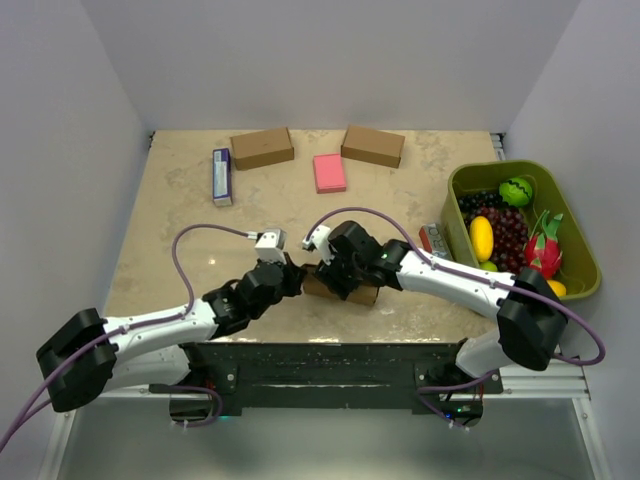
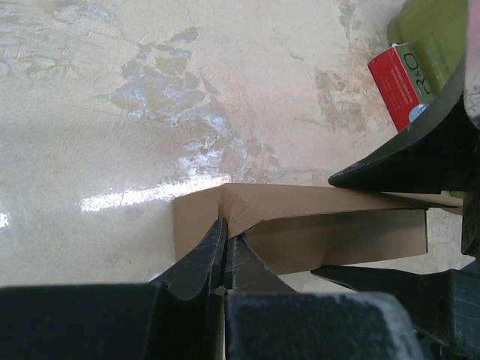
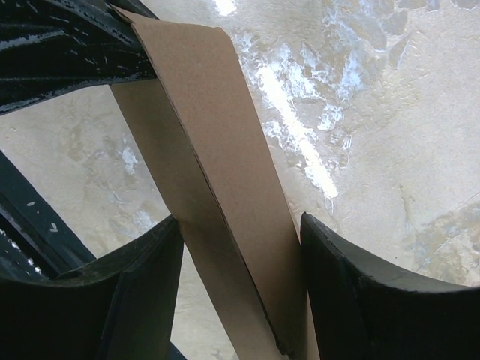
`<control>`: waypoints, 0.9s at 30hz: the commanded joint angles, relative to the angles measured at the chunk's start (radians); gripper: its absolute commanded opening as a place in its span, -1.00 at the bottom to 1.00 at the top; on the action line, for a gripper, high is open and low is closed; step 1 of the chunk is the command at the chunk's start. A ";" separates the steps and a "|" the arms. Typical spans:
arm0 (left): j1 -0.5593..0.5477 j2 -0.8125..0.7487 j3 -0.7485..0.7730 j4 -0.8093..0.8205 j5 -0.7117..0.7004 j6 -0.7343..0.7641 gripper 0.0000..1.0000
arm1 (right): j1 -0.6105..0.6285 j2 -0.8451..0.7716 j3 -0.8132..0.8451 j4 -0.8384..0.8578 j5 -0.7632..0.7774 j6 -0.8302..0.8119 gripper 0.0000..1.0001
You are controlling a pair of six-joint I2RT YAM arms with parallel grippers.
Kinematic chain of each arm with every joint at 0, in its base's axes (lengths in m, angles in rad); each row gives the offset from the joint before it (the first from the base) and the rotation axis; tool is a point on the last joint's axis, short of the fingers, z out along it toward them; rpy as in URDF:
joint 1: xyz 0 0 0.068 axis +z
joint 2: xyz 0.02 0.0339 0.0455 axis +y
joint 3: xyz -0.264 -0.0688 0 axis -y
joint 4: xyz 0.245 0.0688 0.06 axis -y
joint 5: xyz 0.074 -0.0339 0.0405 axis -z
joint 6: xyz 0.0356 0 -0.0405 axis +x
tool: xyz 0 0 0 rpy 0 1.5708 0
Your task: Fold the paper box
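Two arms meet over the paper box [image 2: 337, 236], a slim, partly folded brown carton lying well nearer the arms than the pink pad [image 1: 329, 172], with its long axis running left to right. The right gripper [image 3: 240, 225] straddles its narrow width. The left gripper [image 2: 225, 244], fingers pressed together, noses the box's left end, likely placed to tuck that end flap.

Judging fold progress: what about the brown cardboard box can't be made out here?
Top view: the brown cardboard paper box lies mostly under the left gripper and right gripper.
Left wrist view: its right end sits behind the right gripper's black fingers.
Right wrist view: its near end runs off the bottom edge.
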 commanded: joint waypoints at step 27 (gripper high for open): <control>-0.035 0.181 0.147 -0.442 0.046 0.104 -1.00 | -0.151 -0.277 0.085 -0.423 0.265 0.437 0.53</control>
